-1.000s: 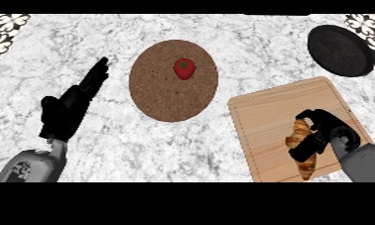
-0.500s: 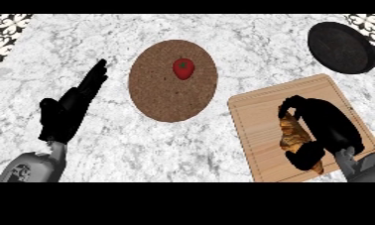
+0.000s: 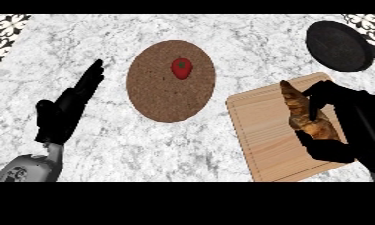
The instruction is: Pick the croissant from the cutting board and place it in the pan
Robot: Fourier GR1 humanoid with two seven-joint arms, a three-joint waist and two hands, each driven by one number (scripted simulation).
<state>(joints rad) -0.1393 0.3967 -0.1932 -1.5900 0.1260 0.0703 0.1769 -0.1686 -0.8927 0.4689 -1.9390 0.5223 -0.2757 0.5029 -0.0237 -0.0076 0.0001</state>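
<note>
A brown croissant (image 3: pixel 305 113) lies lengthwise over the right part of the wooden cutting board (image 3: pixel 267 137). My right hand (image 3: pixel 350 122) is curled round it from the right, thumb under its near end and fingers by its middle. Whether the croissant is lifted off the board I cannot tell. The black pan (image 3: pixel 338 45) sits at the far right of the marble counter, beyond the board. My left hand (image 3: pixel 67 107) rests open at the left, fingers pointing up and away.
A round brown plate (image 3: pixel 164 97) lies in the middle of the counter with a red strawberry (image 3: pixel 181 68) on its far half. Patterned floor shows at the top left and top right.
My right hand has closed round the croissant, and the croissant has shifted up and right on the board. The left hand has stayed where it was.
</note>
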